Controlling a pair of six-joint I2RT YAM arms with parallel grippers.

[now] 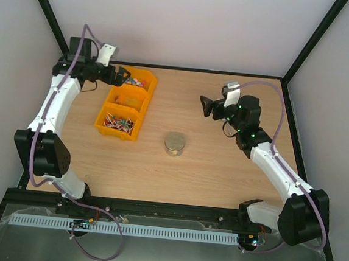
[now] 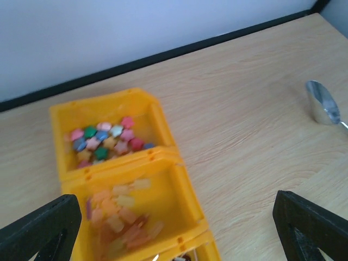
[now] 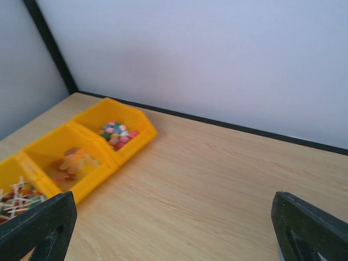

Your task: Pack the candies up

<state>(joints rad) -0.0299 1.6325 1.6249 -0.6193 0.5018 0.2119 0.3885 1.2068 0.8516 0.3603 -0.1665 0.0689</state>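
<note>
- Left gripper (image 1: pixel 125 75): jaws fully spread, empty, beside yellow plastic three-compartment bin (image 1: pixel 118 133).
- Tiny multicoloured candies (image 2: pixel 106 140): bin's 12 o'clock compartment.
- Right gripper (image 1: pixel 204 103): fully spread, empty, table (image 1: pixel 219 177)'s 2 o'clock.

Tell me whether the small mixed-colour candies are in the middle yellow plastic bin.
No: the small mixed-colour candies lie in the end yellow plastic bin nearest the back wall; the middle bin holds pale orange pieces.
</note>
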